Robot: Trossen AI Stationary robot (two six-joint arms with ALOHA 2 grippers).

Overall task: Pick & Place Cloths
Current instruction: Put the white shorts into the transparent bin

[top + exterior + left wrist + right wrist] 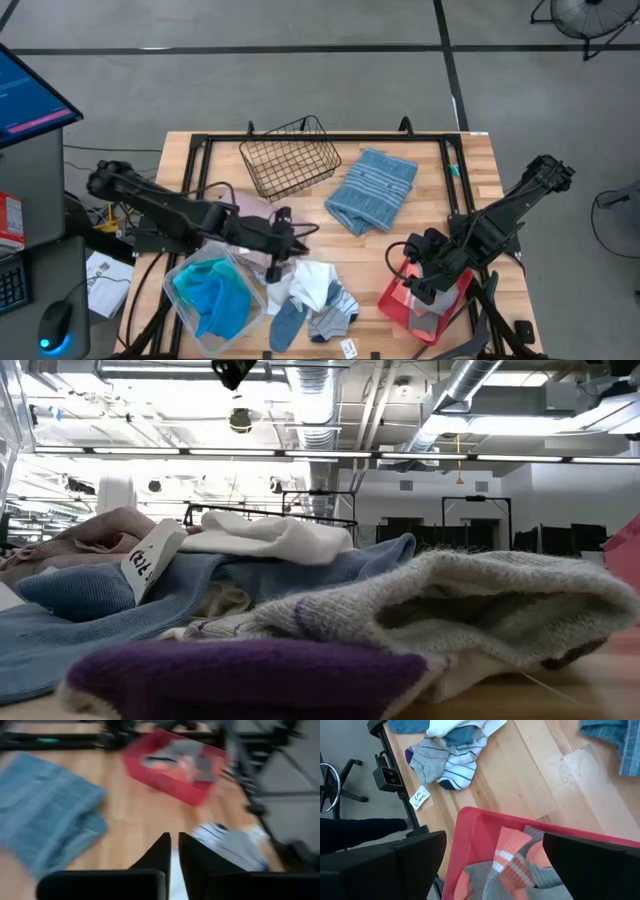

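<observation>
Inside the red tray (470, 827), coral-grey socks (512, 865) are seen by wrist and high views; right gripper (492, 865) fingers spread, left gripper (173, 851) fingers nearly pinched together, empty.

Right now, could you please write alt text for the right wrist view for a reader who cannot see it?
The open right gripper hovers over a red plastic tray holding grey and coral socks. Beyond it on the wooden table lies a pile of striped socks and a white cloth, with a grey-blue striped towel off to one side.
</observation>
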